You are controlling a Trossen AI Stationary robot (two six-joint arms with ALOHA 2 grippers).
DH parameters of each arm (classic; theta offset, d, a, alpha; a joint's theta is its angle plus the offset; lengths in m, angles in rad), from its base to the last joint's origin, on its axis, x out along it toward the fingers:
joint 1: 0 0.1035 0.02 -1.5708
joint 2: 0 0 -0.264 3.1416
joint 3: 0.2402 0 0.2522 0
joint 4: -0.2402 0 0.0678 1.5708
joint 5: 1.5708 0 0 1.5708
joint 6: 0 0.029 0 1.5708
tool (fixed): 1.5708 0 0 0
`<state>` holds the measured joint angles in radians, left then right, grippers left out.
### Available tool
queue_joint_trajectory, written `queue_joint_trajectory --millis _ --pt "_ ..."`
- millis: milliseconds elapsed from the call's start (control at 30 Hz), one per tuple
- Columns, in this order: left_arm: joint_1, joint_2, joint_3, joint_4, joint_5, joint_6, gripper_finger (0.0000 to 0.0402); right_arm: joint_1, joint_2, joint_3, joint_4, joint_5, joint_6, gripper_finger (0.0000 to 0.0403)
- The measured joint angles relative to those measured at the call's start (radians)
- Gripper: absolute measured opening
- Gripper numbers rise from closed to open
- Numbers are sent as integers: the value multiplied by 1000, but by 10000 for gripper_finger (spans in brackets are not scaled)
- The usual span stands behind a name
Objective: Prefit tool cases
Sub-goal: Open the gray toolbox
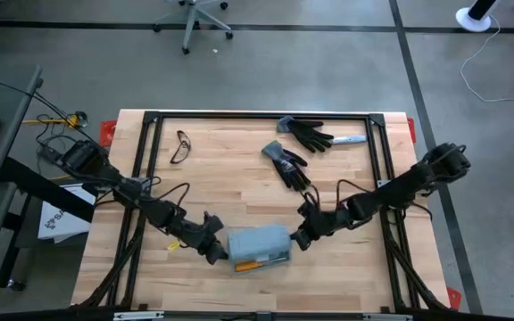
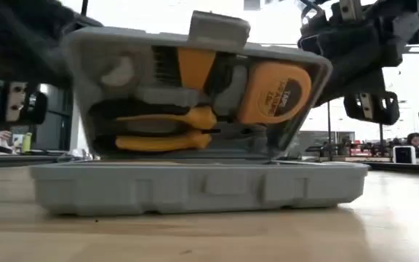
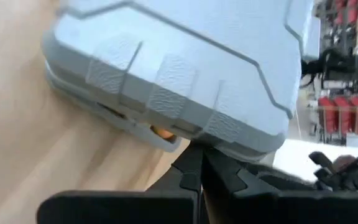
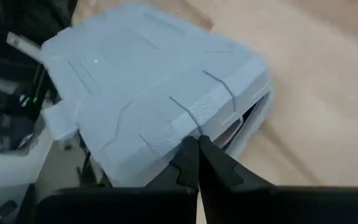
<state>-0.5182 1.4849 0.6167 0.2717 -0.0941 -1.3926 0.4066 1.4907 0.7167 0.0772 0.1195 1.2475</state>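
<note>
Tool case (image 1: 259,245) lid half-raised, closed claws at both end edges.

Grey-blue case (image 1: 260,246) at table's near edge, lid propped partly open; yellow-handled tools and tape measure inside.

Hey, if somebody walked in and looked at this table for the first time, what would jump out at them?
The grey-blue tool case near the table's front edge, its lid partly raised so the yellow-handled pliers and a yellow tape measure show inside. The left gripper and the right gripper, both shut, press in on its two ends. Farther back lie two black-and-grey work gloves and a pair of safety glasses.
</note>
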Motion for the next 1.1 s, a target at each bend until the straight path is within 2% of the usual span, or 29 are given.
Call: queue_joint_trajectory --millis 133,500,733,867,1033,1100 --pt "19 -34 1 -46 -67 16 0 -36 -36 0 -56 22 -25 0" --pt "99 -44 1 -41 -112 34 0 -188 -74 0 -106 60 -102 0" --pt "140 -44 1 -18 -210 35 0 -302 -105 1 -126 62 -138 0" --pt "170 -44 4 -27 -282 35 0 -389 -104 2 -95 60 -169 0" --pt "224 -44 5 -82 -353 34 0 -503 -102 10 30 49 -219 0" --pt "253 -44 5 -127 -373 33 0 -548 -101 11 43 14 -238 0"
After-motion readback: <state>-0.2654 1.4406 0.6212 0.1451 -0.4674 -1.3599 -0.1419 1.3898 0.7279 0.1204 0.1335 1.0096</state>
